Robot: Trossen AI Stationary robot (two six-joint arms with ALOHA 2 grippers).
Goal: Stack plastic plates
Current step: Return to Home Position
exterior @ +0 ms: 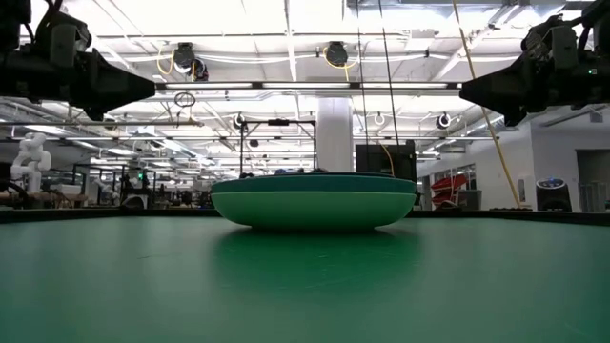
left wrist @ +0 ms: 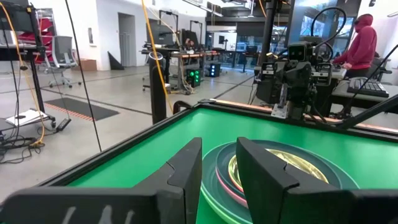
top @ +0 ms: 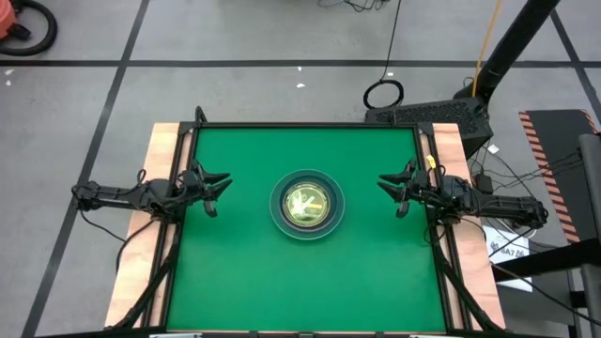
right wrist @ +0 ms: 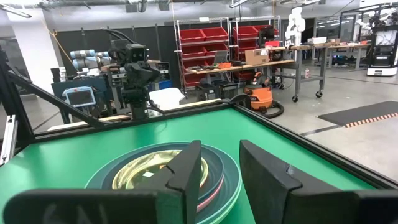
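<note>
While every plate we can find lies in one pile, the stacking looks to us finished or very nearly so. The plastic plates [top: 306,205] sit nested together at the middle of the green tabletop [top: 235,282], well apart from all four edges. No loose plate shows anywhere else on it.

From above we see a pale outer rim and a dark teal ring inside it. On top is a small yellow-green plate [top: 307,203], translucent, with stick-like marks. The wrist views add a light green rim and a thin pink edge between the layers. We cannot tell how many plates are in the pile, because the upper ones hide the lower. In the low view the stack [exterior: 313,205] rests flat on the surface, with no rim tilted.

The left gripper [top: 218,188] hangs above the tabletop near the middle of its left edge, pointing toward the plates. Its jaws are apart and hold nothing. The right gripper [top: 390,186] mirrors it near the middle of the right edge, jaws likewise apart and empty. Both are raised and well apart from the pile.

We judge that nothing is left to pick up. At most, the arms need to settle into their rest pose, if they are not there already.
</note>
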